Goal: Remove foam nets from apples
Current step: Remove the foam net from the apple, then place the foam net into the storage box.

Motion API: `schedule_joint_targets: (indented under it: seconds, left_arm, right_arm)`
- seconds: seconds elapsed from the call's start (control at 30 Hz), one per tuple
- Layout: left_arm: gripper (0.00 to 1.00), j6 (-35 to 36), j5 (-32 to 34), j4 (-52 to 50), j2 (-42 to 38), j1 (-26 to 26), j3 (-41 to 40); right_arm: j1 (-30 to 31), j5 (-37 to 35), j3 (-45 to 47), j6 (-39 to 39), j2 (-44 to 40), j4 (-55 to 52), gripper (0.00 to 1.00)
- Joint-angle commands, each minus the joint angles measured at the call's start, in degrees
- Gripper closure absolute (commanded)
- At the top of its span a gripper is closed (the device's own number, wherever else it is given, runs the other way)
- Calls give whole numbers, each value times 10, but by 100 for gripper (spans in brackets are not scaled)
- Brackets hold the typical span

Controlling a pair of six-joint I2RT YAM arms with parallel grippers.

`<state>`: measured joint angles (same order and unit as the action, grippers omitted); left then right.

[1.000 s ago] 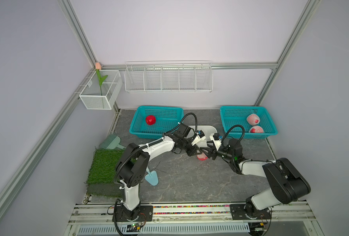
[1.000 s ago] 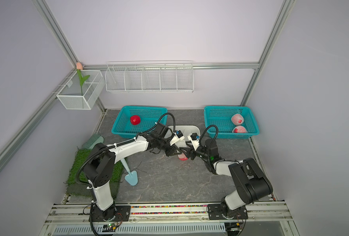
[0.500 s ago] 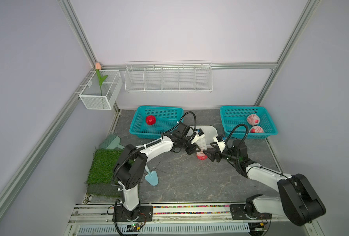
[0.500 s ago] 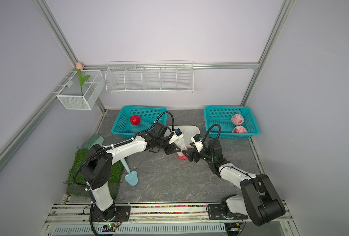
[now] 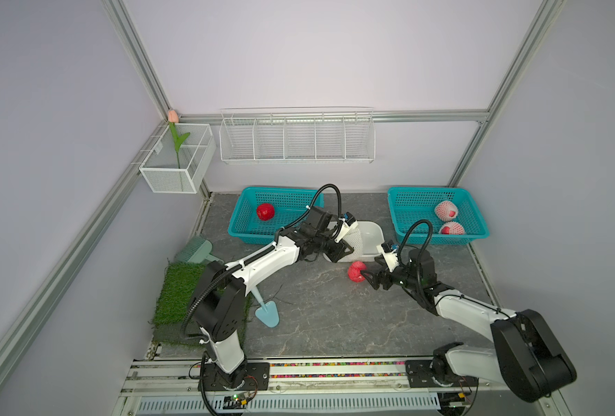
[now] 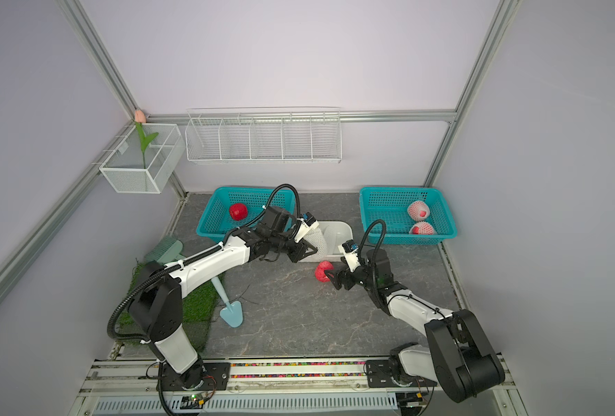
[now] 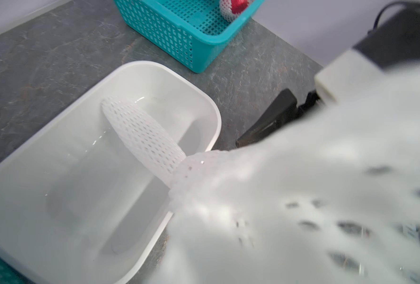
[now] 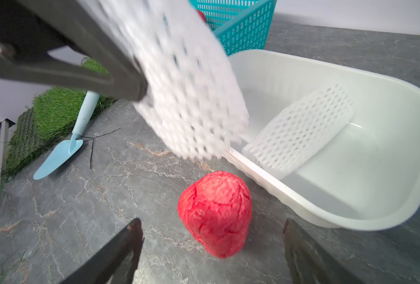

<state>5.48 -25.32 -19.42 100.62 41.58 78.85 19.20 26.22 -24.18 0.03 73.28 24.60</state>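
A bare red apple (image 8: 215,214) stands on the grey table, seen in both top views (image 5: 357,271) (image 6: 324,271). My right gripper (image 8: 211,222) is open, with a finger on each side of the apple and touching nothing. My left gripper (image 5: 343,248) is shut on a white foam net (image 8: 186,98), which hangs over the near rim of the white bin (image 8: 351,211). A second foam net (image 7: 142,132) lies flat inside that bin. Two netted apples (image 5: 445,210) (image 5: 450,228) sit in the right teal basket (image 5: 399,216). One bare apple (image 5: 265,211) lies in the left teal basket (image 5: 241,223).
A light-blue trowel (image 5: 267,313) lies beside the green grass mat (image 5: 176,295) at the front left, with a pale green brush (image 5: 194,250) behind the mat. White wire racks (image 5: 297,135) hang on the back wall, and a side one holds a tulip (image 5: 172,116).
The net has come off the apple. My left gripper has carried it up and back toward the bin. My right gripper has opened wide and let go of the apple.
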Motion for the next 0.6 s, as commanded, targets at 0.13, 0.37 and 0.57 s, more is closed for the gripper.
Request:
schedule_joint_targets:
  seconds: [0.13, 0.37, 0.57]
  left_arm:
    - [73, -136, 41, 18, 94, -8, 110]
    - [68, -253, 23, 120, 165, -10, 119]
    - [50, -315, 20, 149, 192, -10, 107]
  right_arm:
    - [2, -6, 7, 3, -4, -6, 10]
    - [2, -3, 10, 2, -5, -1, 10]
    - [2, 0, 7, 1, 9, 4, 10]
